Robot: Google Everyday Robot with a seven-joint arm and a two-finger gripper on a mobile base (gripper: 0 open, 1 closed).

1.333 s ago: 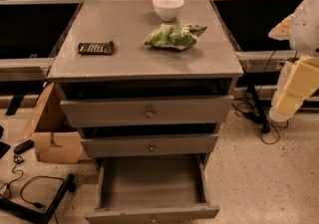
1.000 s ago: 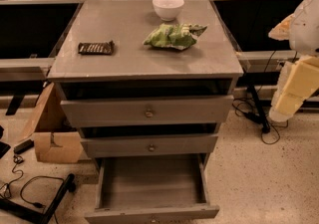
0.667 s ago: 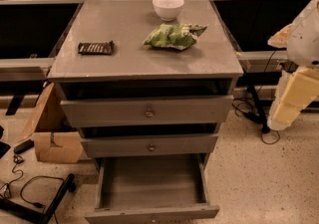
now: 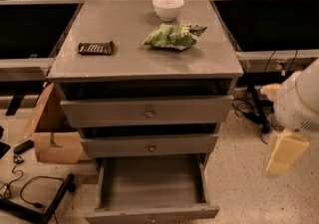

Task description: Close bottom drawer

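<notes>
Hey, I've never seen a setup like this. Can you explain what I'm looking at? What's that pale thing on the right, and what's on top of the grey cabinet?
This is a single camera picture, looking down at a grey drawer cabinet from the front. Where the camera is mounted isn't known.

The pale shape at the right edge is the robot's arm. The cream block at its lower end looks like its gripper. It hangs beside the cabinet, apart from it, with nothing visibly held.

On the cabinet top lie a white bowl, a crumpled green bag and a dark wrapped bar.

Below are three drawers. The top drawer and middle drawer stick out a little. The bottom drawer is pulled far out and empty, and the job is to push that one shut.

A cardboard box sits on the floor to the left.
</notes>
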